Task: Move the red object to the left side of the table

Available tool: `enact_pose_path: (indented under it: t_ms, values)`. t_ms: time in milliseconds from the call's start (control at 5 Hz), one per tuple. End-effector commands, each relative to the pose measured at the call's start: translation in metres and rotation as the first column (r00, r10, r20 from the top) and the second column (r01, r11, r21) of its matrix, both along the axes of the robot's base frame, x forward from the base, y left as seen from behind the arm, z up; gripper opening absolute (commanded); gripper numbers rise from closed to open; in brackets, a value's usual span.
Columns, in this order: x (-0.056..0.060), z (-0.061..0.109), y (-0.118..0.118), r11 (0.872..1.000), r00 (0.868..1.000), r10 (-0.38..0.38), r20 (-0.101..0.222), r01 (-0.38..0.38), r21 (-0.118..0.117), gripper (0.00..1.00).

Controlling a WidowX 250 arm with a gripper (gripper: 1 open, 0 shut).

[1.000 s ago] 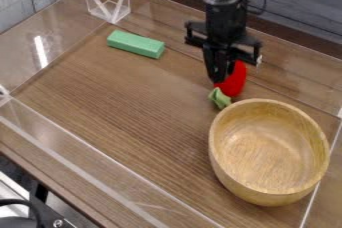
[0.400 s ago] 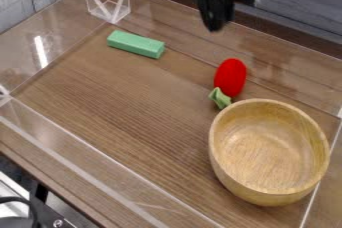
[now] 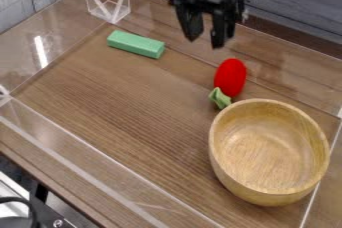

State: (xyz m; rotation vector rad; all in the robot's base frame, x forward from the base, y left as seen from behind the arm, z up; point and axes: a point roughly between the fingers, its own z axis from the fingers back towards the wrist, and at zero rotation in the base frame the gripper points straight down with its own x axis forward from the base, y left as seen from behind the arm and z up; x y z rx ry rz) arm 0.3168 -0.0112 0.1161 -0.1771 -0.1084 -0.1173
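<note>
Camera view, from above and in front of the table (image 3: 120,102). Brown wood-grain top, edged by low clear walls.

Black gripper (image 3: 207,34) hanging near the top centre, pointing down, fingers spread apart with open space between them. Released, grasping nothing. Raised above the tabletop, up and to the left of the berry, well clear of it.

Red berry (image 3: 231,75) lying on the wood at centre right, matte, oval, with a small green leafy end at its lower left. Tilted, leafy end pointing toward the bowl (image 3: 269,150). Just beside the bowl's upper left rim; whether touching the rim cannot be told. On the right half of the table, far from the left wall.

Wooden bowl at lower right, upright, close to the right wall, much larger than the berry.

Flat green block (image 3: 136,43) at upper left of centre, lying flat, well apart from berry and bowl, to the left of the gripper.

Clear angled bracket (image 3: 107,5) at the far left corner, beyond the block.
</note>
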Motion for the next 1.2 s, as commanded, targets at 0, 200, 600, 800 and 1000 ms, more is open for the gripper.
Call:
enact_pose_path:
  t_ms: [0,200,600,800,1000]
  values:
    - [0.003,-0.003,-0.012,0.999,0.999,-0.036,0.03,0.035,0.009,1.0]
    - [0.009,-0.019,-0.02,0.999,0.999,-0.035,0.021,0.035,0.02,1.0]
    - [0.017,-0.041,-0.026,0.999,1.0,-0.028,0.006,0.028,0.043,1.0]
    - [0.02,-0.046,-0.026,0.999,1.0,-0.021,0.003,0.02,0.045,0.0]
    - [0.019,-0.036,-0.023,0.999,1.0,-0.018,0.021,0.017,0.041,0.0]
